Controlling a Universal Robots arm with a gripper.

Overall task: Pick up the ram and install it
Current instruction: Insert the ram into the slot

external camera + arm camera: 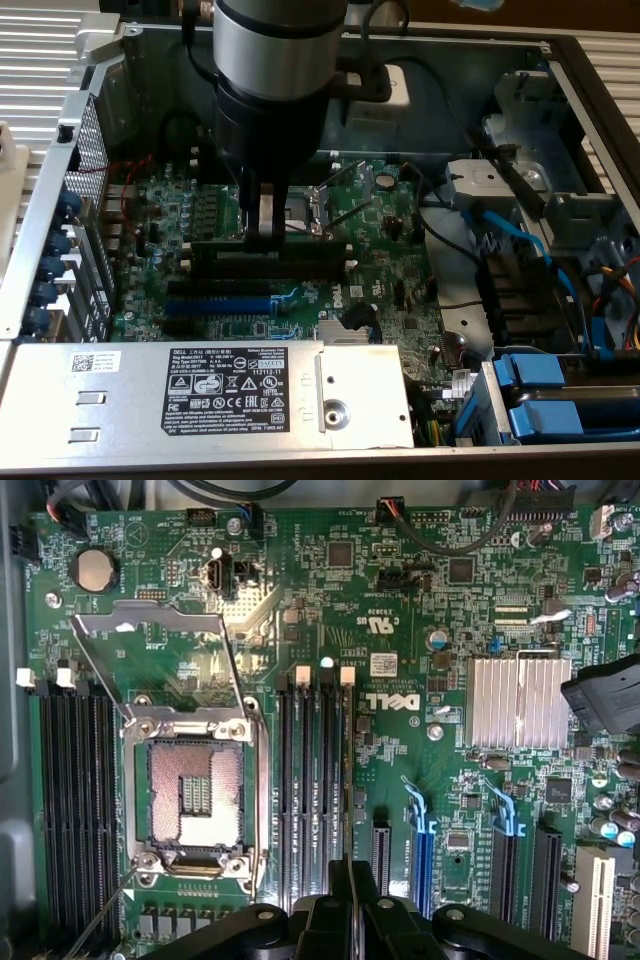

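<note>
The ram point(300, 251), a long dark-green stick, stands on edge along a black slot on the green motherboard point(390, 270), level with the board. My gripper point(263, 228) comes straight down on its middle and is shut on it. In the wrist view the gripper point(347, 912) sits over the row of black slots with white end clips point(305, 780), and the ram point(347, 878) appears edge-on as a thin dark strip between the fingers. Whether the stick is seated in the slot or just above it is unclear.
More black slots point(255, 283) and a blue slot point(215, 303) lie just in front of the ram. The open CPU socket point(305, 205) is behind it. A silver power supply point(200, 390), a finned heatsink point(520, 702), blue cables point(510, 235) and blue drive caddies point(560, 400) surround the board.
</note>
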